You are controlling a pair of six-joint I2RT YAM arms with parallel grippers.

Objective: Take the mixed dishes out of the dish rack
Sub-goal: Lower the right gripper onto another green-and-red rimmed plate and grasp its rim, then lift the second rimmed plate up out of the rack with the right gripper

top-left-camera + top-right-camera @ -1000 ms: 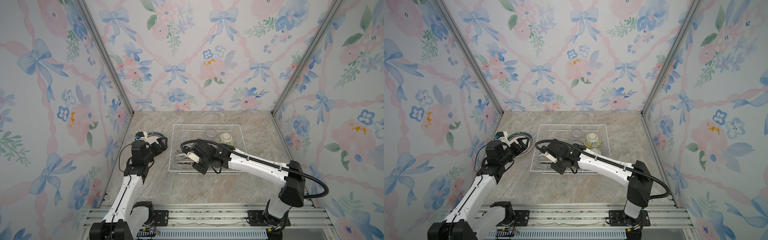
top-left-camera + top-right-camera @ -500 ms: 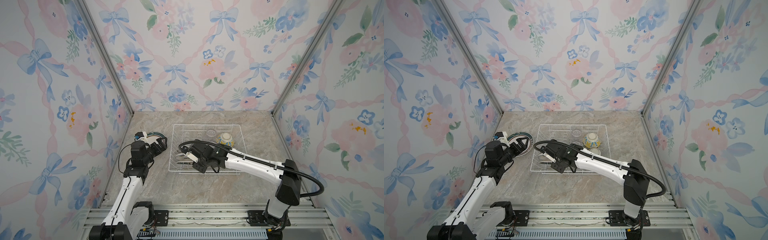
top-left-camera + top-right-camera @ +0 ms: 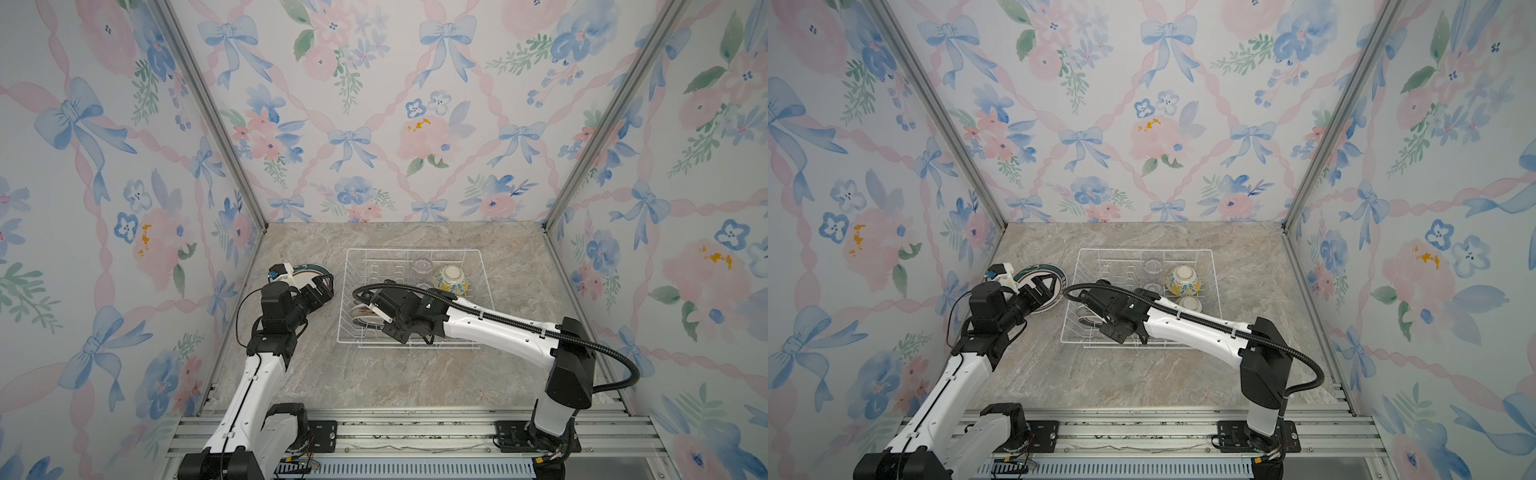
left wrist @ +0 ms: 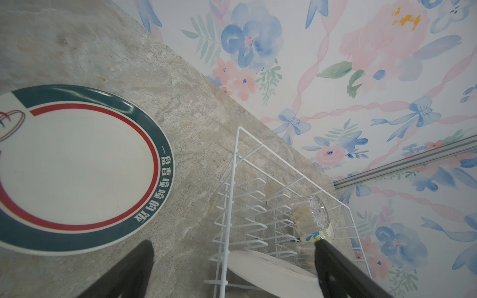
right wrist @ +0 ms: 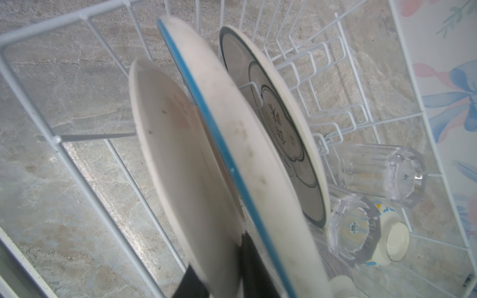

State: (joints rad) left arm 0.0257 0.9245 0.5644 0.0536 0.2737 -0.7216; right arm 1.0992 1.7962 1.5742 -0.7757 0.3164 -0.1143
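The white wire dish rack (image 3: 415, 250) (image 3: 1142, 250) sits mid-table. Three plates stand in its near left slots: a plain white plate (image 5: 180, 167), a blue-rimmed plate (image 5: 232, 129) and a dark-patterned plate (image 5: 278, 123). My right gripper (image 5: 219, 258) (image 3: 368, 318) is closing on the plain white plate, one finger on each face. Deeper in the rack are two clear glasses (image 5: 382, 172) (image 5: 353, 232), a yellow-blue floral bowl (image 3: 450, 278) (image 3: 1182, 279) and a grey-striped bowl (image 3: 1190, 304). A green-and-red-rimmed plate (image 4: 77, 167) (image 3: 311, 272) lies flat left of the rack. My left gripper (image 4: 232, 242) (image 3: 322, 291) hovers open beside it, empty.
The rack's left wall (image 4: 233, 180) stands just right of the left gripper. Floral walls close the table on three sides, and a metal rail (image 3: 415, 428) runs along the front. Bare marble lies in front of and right of the rack.
My right gripper's jaws have drawn closer together around the plain white plate, and the arm has shifted slightly left. The left arm has not moved.
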